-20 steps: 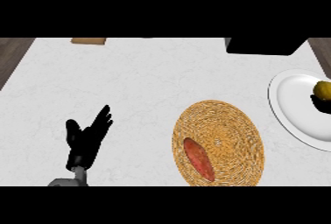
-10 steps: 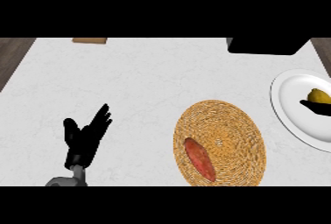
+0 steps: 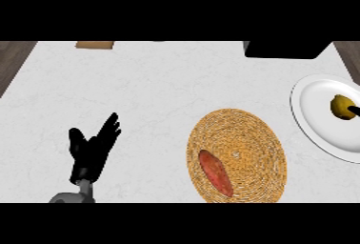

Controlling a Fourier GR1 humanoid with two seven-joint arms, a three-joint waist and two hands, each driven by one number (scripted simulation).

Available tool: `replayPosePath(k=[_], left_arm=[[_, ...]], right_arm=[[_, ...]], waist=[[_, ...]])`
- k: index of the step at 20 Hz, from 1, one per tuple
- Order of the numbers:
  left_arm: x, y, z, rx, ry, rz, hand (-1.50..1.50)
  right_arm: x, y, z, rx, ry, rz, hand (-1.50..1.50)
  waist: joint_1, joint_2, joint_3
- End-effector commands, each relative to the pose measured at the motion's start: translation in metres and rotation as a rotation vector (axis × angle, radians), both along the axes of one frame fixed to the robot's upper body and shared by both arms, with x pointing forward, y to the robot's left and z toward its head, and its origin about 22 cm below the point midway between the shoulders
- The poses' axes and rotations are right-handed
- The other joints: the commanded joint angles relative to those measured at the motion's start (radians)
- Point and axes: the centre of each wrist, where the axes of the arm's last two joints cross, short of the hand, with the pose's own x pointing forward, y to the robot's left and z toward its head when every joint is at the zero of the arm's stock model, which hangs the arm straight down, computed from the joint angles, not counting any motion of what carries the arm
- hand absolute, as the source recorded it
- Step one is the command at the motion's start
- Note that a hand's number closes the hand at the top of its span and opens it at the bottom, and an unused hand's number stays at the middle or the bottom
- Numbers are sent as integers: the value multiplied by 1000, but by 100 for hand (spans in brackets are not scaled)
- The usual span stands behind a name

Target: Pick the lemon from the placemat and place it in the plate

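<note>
The yellow lemon (image 3: 340, 104) lies inside the white plate (image 3: 309, 119) at the right edge of the head view. Only a black sliver of my right hand (image 3: 353, 112) shows there, against the lemon's lower right side; the rest is out of view. The round woven placemat (image 3: 243, 143) lies left of the plate and carries a red oblong item (image 3: 215, 172). My left hand (image 3: 90, 148) stands open at the lower left, fingers up, resting away from everything.
A dark box (image 3: 285, 49) sits at the counter's far edge, above the plate. A small brown object (image 3: 95, 45) lies at the far left edge. Wooden flooring shows past the counter's left and right corners.
The lemon has come slightly further left into the plate. My right hand has drawn back toward the right edge, leaving more of the lemon uncovered. The left hand stays put.
</note>
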Motion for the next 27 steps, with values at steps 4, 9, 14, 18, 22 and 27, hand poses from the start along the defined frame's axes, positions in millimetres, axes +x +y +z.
replayPosePath(k=[4, 9, 14, 18, 22, 27], left_arm=[[-6, 1, 0, -3, 14, 24, 0], [-8, -8, -12, -1, 11, 29, 0], [-10, 1, -14, 11, 3, 37, 0], [-6, -3, 6, 20, 4, 33, 0], [-4, 13, -11, 7, 16, 32, 0], [-21, 19, -6, 16, 13, 36, 0]], right_arm=[[-56, -50, 5, 157, -26, 122, -150], [-92, -70, 0, 142, 37, 257, -150], [-138, -83, -15, 74, 89, 299, -150], [-156, -89, -16, 12, 129, 292, -150], [-165, -79, -36, 19, 156, 297, -150], [-175, -79, -41, 12, 152, 292, -150]], waist=[[-14, -7, -1], [-22, -9, -2], [-29, -10, -2], [-30, -14, -2], [-37, -17, -5], [-33, -17, -4]])
